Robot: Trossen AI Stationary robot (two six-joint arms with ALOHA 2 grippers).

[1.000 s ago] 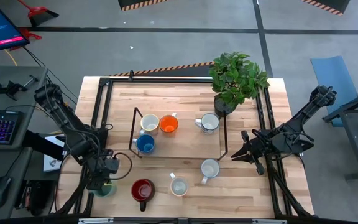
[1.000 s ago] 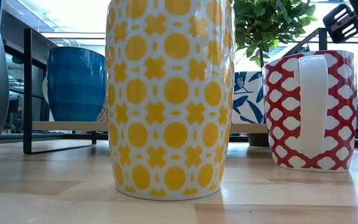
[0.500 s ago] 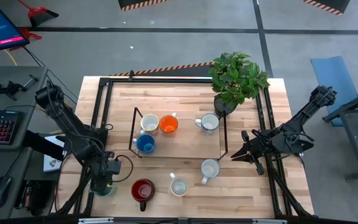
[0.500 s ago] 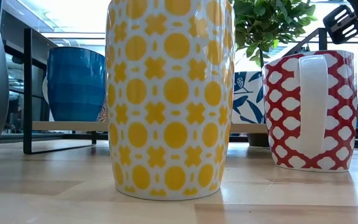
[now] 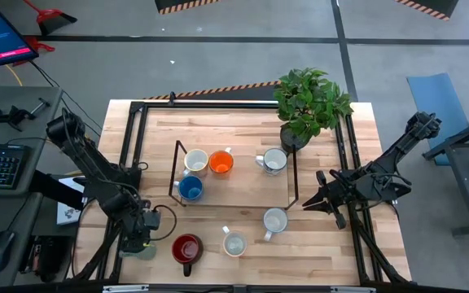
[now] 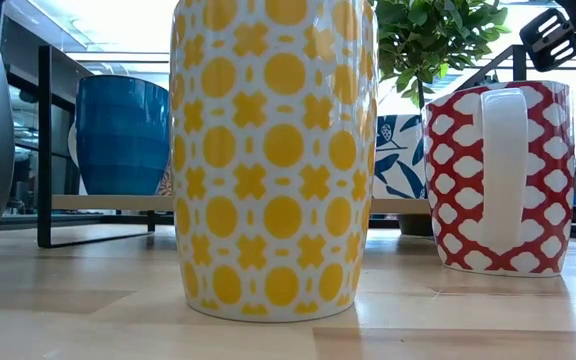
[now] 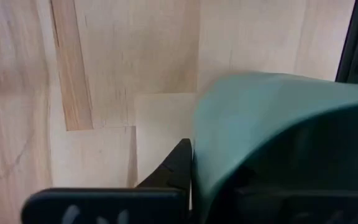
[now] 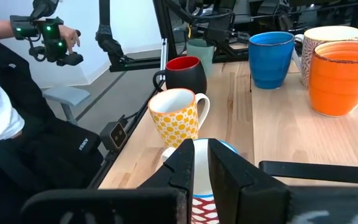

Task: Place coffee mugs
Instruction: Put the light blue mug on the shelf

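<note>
One mug matters now: the teal mug (image 5: 137,246) sits right at the left tool (image 5: 139,234), which is clamped on its rim, mug upright on the worktop (image 5: 243,130). Rack (image 5: 233,198) lies beyond, toward centre. Right tool (image 5: 314,201) is far off, nearly closed and empty.

Left gripper (image 5: 139,238) low at the near-left corner, jaws closed; right gripper (image 5: 312,201) idle at right.

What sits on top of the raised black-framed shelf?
Four mugs stand on the shelf: cream mug, orange mug, blue mug and white mug. What lies beneath its board is covered.
</note>
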